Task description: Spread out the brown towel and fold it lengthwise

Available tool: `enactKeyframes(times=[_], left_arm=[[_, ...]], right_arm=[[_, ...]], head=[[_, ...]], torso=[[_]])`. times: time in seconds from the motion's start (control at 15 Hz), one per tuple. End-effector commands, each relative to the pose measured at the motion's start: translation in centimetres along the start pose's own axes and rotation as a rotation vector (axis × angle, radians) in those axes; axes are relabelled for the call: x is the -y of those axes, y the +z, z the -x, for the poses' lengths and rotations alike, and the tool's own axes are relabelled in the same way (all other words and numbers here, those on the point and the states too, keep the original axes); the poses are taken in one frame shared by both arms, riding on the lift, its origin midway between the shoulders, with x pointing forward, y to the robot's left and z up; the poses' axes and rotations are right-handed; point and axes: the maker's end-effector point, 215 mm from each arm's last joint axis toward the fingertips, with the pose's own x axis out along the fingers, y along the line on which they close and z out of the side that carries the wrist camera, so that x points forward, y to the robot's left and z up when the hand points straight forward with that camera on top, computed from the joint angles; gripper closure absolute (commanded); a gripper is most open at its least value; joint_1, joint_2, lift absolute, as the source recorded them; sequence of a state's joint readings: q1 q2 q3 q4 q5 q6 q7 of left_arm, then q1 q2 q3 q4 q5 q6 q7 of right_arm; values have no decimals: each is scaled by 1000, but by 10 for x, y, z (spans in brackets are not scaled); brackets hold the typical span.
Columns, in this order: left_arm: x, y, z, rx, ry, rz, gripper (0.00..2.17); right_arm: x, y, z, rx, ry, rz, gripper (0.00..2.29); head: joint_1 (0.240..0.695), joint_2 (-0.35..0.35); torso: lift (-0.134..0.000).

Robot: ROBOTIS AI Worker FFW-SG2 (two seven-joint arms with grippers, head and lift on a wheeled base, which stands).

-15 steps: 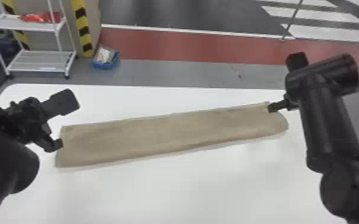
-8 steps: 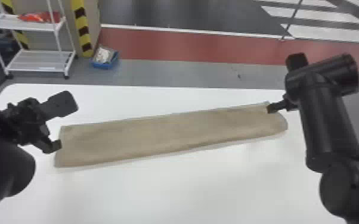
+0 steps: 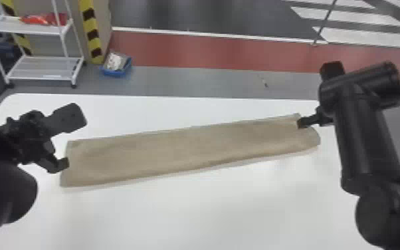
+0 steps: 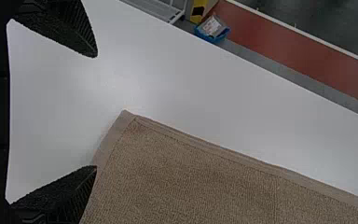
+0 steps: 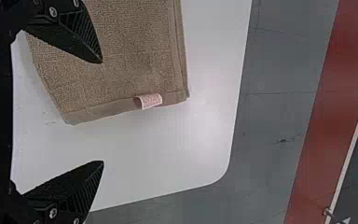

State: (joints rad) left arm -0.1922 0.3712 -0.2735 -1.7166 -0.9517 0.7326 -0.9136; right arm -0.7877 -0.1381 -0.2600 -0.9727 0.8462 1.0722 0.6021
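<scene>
Towel [image 3: 189,149] lies as a long folded strip, left to right across table [image 3: 209,216]; left claw [image 4: 95,111] spread and empty at its left end, right claw [image 5: 102,112] likewise at its right, probably so both ends can be squared together.

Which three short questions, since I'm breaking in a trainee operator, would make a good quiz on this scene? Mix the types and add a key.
1. True or false: the brown towel lies in a long, narrow strip on the white table.
2. Choose one. The left hand is:
a) shut on the towel
b) open, fingers apart
c) shut, holding nothing
3. Fill in left or right: the small pale tag sits at the towel's ____ end, as the robot sees it.

Key: 1 true; 2 b; 3 right
</scene>
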Motion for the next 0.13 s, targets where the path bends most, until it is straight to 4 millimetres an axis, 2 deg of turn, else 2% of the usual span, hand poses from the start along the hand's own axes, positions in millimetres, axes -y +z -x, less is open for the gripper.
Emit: enactKeyframes(times=[0.0,0.07], left_arm=[[2,1,1,3,-2,-1,19],[2,2,2,6,-1,-2,19]], right_arm=[[0,-2,2,-3,5,-13,130],[0,-6,2,-12,6,-20,130]], head=[[695,-149],[695,-150]], torso=[[-124],[-124]])
